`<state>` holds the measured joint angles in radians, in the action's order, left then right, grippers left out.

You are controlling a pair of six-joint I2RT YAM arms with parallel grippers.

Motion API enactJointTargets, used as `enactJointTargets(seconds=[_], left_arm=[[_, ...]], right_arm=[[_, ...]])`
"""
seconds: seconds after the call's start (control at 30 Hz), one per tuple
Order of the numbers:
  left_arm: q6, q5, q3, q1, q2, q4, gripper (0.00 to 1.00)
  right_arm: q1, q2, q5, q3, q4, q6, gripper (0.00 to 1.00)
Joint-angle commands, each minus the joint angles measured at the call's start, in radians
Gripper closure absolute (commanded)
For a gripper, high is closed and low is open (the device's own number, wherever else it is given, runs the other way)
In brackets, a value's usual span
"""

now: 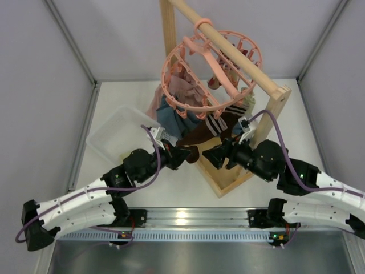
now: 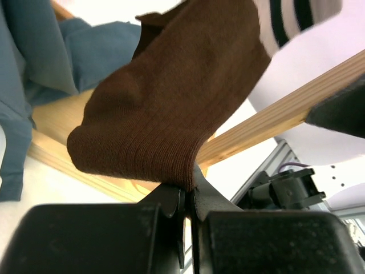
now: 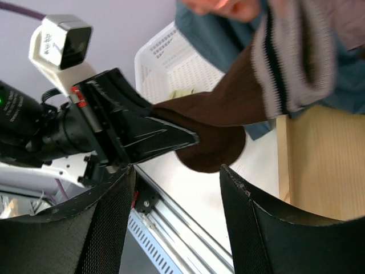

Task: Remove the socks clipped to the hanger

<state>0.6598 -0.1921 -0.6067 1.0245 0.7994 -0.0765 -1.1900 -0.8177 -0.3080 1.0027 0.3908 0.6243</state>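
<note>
The salmon-pink round hanger (image 1: 165,77) hangs from a wooden rod with clothes clipped around it. A dark brown sock (image 1: 201,136) stretches down from it toward the arms. My left gripper (image 1: 185,154) is shut on that sock's lower end. In the left wrist view the dark brown sock (image 2: 171,103) folds into the closed left gripper (image 2: 189,191). My right gripper (image 1: 209,155) faces it from the right, open and holding nothing. In the right wrist view the right gripper (image 3: 177,188) stands just short of the brown sock (image 3: 228,108) and the left gripper (image 3: 142,134). A sock with black-and-white stripes (image 3: 296,63) hangs beside it.
A white plastic basket (image 1: 114,134) sits at the left on the table. The wooden rack frame (image 1: 272,111) stands around the hanger, its base bar (image 1: 228,182) right below my right gripper. Blue-grey cloth (image 1: 168,117) and a dusty-pink garment (image 1: 179,88) hang on the left.
</note>
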Motion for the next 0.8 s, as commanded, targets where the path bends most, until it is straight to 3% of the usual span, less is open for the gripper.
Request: enactJointTargets(seconds=[0.0, 0.23, 0.67, 0.77], left_arm=[[-0.006, 0.039, 0.004, -0.001, -0.055, -0.048, 1.0], [-0.003, 0.079, 0.001, -0.003, -0.104, -0.048, 1.0], [-0.025, 0.131, -0.013, -0.003, -0.094, -0.046, 1.0], [-0.028, 0.143, -0.007, -0.003, -0.094, -0.042, 1.0]], right_arm=[[-0.016, 0.091, -0.141, -0.042, -0.104, 0.061, 0.42], [-0.016, 0.016, -0.198, -0.009, -0.099, 0.11, 0.43], [-0.017, -0.188, -0.269, 0.097, -0.135, 0.035, 0.43], [-0.016, -0.213, -0.292, 0.122, -0.122, 0.009, 0.53]])
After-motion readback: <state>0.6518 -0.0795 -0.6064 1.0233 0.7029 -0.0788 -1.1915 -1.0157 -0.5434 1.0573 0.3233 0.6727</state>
